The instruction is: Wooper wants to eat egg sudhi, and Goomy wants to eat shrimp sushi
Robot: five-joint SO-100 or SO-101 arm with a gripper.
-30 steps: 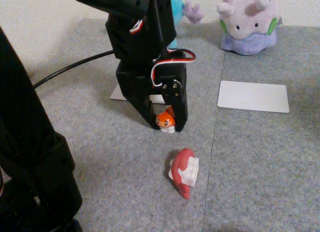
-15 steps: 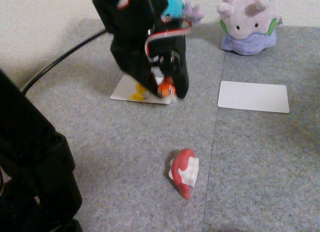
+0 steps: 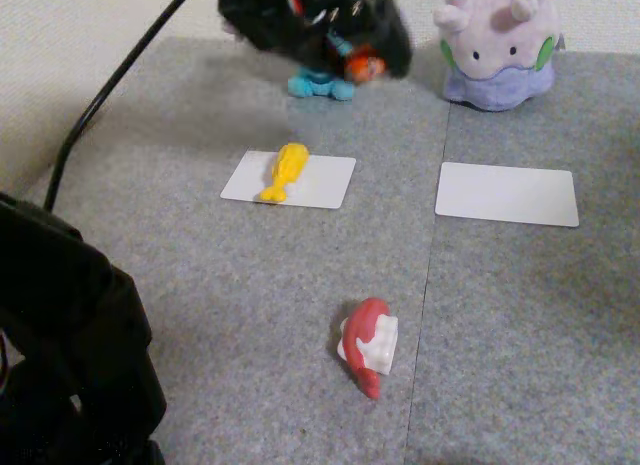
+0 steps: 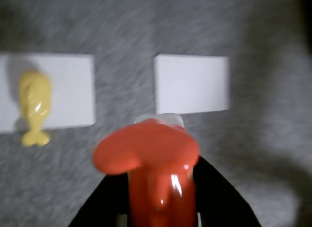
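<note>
shrimp (image 3: 365,65) is gripped in the closed fingers (image 3: 372,63), raised near the desk's far edge beside Goomy (image 3: 497,47) | egg (image 3: 285,171) is seen on the left card (image 3: 290,179) | right card (image 3: 507,193) is bare | red-and-white piece (image 3: 368,344) lies near the front edge

Arm's lifted way up at the top of the fixed view, a bit blurred, with the pincer (image 3: 362,61) clamped tight on the shrimp sushi (image 4: 148,161), fingers either side.

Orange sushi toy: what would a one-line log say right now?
tool: shut on orange sushi toy | lifted | yellow toy: on left card | right card: bare
</note>
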